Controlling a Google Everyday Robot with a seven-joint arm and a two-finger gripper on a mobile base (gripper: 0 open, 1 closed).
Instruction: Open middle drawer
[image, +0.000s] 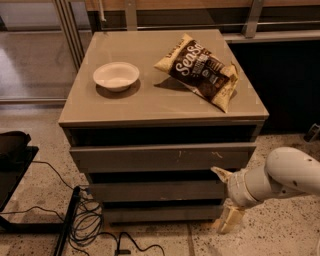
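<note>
Cables (86, 222) lie on the floor at the lower left of the cabinet (165, 102). On its top sit a white bowl (116, 75) at left and a chip bag (200, 70) at right. The middle drawer (150, 191) is its second front, under the scratched drawer (150, 157). Beside the middle drawer's right end, the gripper (226, 197) is spread wide and holds nothing.
</note>
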